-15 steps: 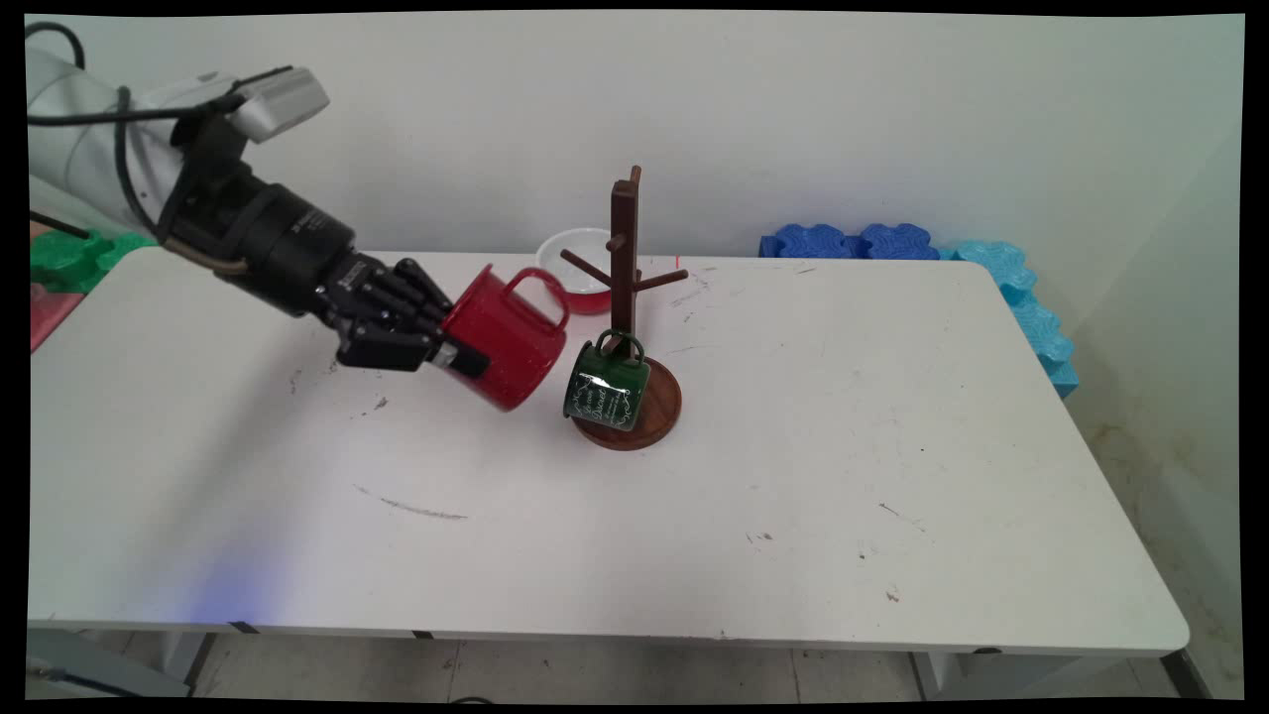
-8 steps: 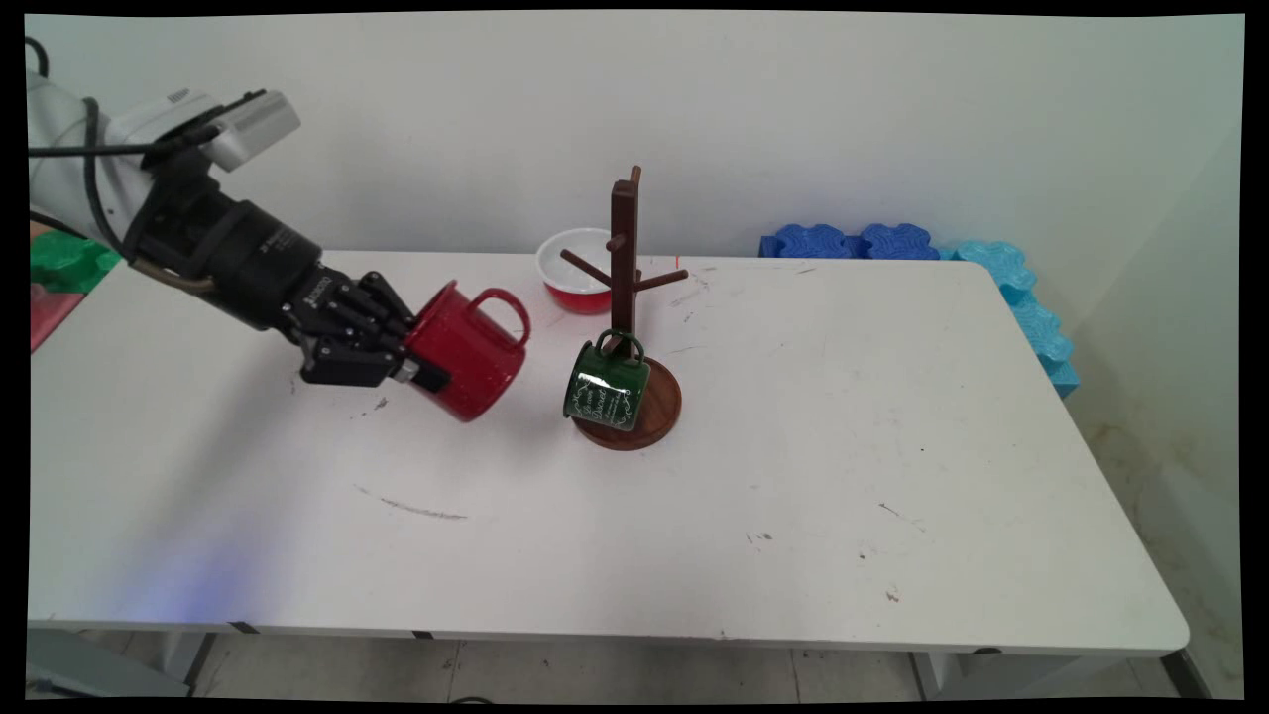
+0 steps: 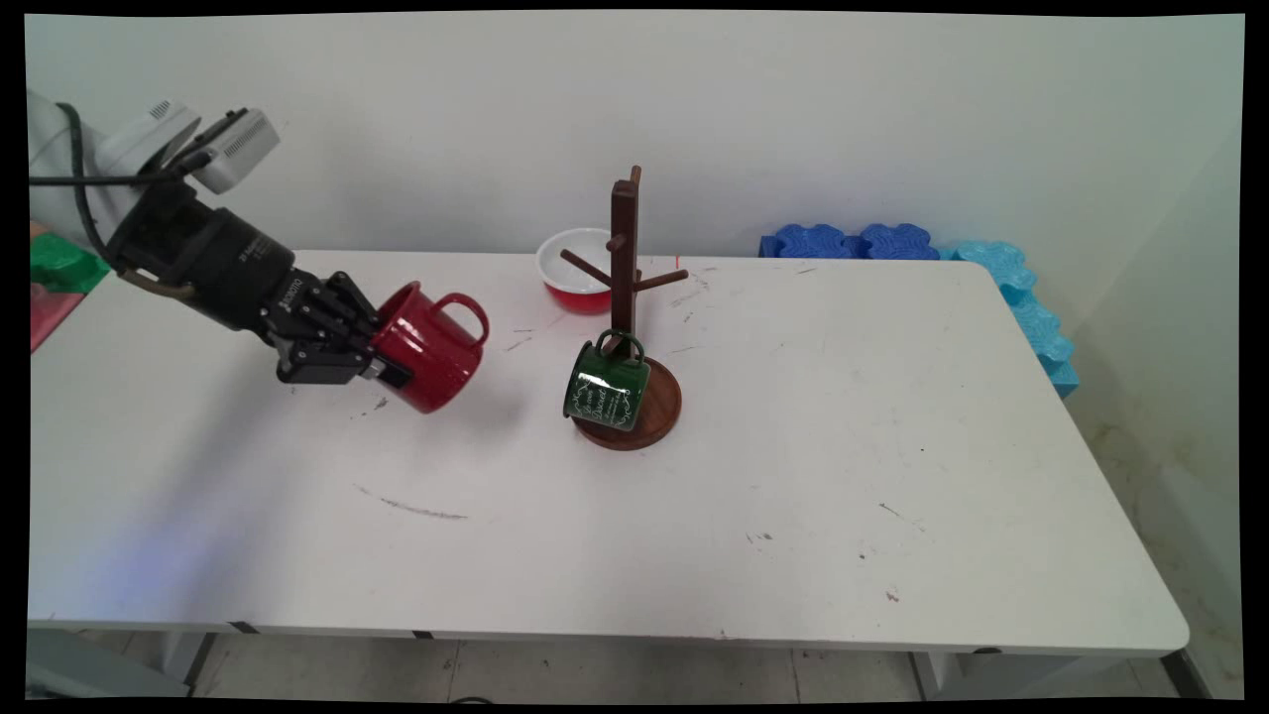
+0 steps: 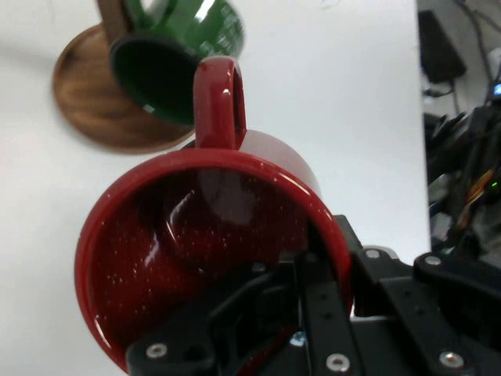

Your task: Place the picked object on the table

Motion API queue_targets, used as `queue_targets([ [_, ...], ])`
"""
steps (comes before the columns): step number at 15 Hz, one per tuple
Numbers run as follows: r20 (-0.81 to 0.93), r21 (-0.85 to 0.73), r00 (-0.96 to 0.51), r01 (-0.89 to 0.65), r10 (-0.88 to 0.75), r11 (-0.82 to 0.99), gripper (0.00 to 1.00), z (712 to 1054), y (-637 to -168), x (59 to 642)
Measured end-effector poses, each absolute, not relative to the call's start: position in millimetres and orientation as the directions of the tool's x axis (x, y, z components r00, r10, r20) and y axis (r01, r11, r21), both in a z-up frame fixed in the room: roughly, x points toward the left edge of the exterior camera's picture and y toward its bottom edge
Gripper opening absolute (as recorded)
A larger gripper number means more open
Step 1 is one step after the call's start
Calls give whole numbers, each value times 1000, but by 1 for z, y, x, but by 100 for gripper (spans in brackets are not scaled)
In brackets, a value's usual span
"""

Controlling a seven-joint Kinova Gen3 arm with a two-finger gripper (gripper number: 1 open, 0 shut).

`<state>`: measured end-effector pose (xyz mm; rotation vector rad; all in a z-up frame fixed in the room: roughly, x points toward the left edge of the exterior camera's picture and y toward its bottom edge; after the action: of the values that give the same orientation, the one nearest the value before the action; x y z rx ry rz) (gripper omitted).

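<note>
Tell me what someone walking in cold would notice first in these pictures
The eye goes first to the red mug, tilted above the table's left half, with the black claw shut on its rim, one finger inside the cup and one outside. Next comes the wooden mug tree at mid-table, a green mug hanging by its handle from a low peg. Behind the tree stands a red and white bowl.
</note>
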<state>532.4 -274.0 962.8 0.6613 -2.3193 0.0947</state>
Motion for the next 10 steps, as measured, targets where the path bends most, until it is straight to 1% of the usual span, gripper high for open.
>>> queue_targets([
  [10,578,-21,-701,-525,-418,851,0,947,-288,556],
])
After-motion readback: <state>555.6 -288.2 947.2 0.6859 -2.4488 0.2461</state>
